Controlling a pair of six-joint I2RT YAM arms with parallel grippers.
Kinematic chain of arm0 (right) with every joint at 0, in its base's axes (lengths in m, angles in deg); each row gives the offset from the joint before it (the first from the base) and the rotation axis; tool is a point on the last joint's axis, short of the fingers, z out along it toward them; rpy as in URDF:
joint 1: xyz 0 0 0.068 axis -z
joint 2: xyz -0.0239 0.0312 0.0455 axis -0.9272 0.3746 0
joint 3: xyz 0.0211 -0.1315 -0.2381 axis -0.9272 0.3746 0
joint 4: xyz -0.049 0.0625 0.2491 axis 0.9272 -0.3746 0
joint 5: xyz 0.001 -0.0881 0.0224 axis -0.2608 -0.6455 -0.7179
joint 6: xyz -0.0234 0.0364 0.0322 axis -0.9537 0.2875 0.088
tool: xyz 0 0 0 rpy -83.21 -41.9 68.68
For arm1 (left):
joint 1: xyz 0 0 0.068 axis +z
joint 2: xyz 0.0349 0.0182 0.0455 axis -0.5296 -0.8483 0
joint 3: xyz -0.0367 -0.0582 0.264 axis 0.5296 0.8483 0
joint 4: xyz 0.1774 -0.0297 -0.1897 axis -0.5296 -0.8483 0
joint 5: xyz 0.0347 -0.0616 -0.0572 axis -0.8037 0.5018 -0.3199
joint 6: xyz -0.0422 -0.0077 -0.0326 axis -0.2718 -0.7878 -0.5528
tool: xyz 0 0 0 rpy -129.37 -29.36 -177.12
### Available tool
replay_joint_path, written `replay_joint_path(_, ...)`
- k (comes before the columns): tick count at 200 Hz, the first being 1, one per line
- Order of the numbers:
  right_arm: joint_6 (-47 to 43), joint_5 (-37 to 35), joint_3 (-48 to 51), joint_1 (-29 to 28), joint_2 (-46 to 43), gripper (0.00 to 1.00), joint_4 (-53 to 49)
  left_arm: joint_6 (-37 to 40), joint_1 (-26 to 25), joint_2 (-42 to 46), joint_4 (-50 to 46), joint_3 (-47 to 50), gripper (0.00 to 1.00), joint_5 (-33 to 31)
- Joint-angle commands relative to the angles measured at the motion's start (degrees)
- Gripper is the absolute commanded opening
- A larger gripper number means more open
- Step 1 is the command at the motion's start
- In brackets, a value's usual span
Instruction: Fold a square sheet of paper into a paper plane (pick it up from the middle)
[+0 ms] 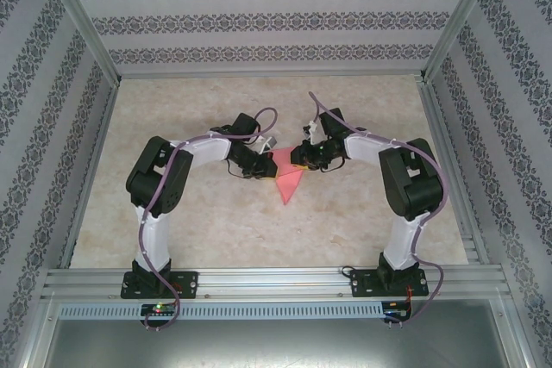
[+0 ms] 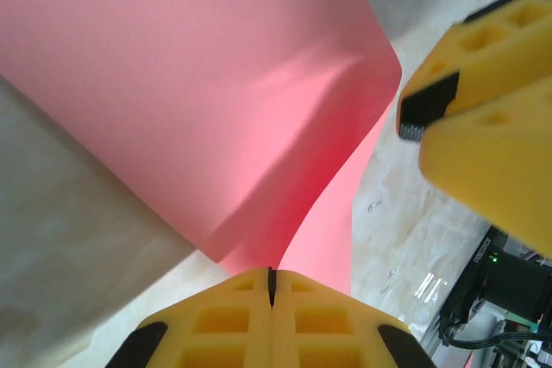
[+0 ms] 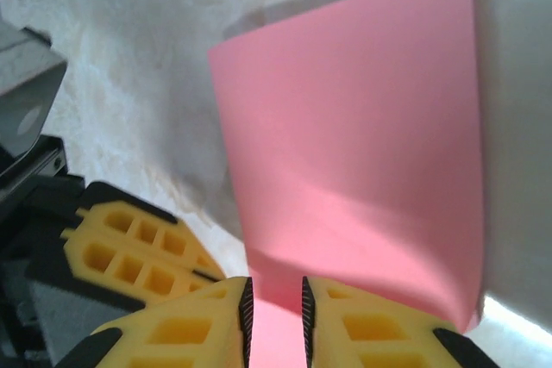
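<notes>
The square sheet of paper (image 1: 290, 183) is salmon pink and sits mid-table as a pointed, partly folded shape between both grippers. My left gripper (image 2: 272, 271) is shut on a near edge of the sheet (image 2: 198, 101), which rises from the jaws and curls over. In the top view the left gripper (image 1: 263, 164) is at the paper's left and the right gripper (image 1: 300, 161) at its upper right. My right gripper (image 3: 276, 286) has its jaws a little apart over a folded edge of the sheet (image 3: 354, 144), with pink showing through the gap. The paper plane is not formed.
The marbled tabletop (image 1: 207, 221) is walled by patterned panels and aluminium posts. A metal rail (image 1: 276, 280) with both arm bases runs along the near edge. The two grippers' yellow fingers (image 2: 483, 101) (image 3: 138, 252) are very close together.
</notes>
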Motion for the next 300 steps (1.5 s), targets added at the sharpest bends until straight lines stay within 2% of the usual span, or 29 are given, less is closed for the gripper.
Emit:
replay_joint_path(1,-3.2,-1.73,-1.48,0.27,2.9,0.24,-3.82,2.13,-0.53,-1.69,-2.47,-1.67,0.01,1.15)
replay_joint_path(137,-7.02,-8.06,2.6,-0.07,2.09,0.2,-3.85,5.28,-1.66,-6.93,-7.5,-7.65,0.01,0.88)
replay_joint_path(206,-6.44,-10.0,4.12,-0.23,-5.18,0.26,-3.07,6.59,-1.67,-8.39,-9.37,-8.18,0.01,-1.33)
replay_joint_path(244,-3.78,-7.76,6.72,-1.31,-8.99,0.24,-1.45,7.21,-1.71,-9.07,-9.8,-8.53,0.01,-1.35)
replay_joint_path(300,-2.87,-8.58,7.52,-4.06,-5.25,0.21,-1.25,7.82,-1.84,-10.08,-10.73,-9.73,0.01,-1.23)
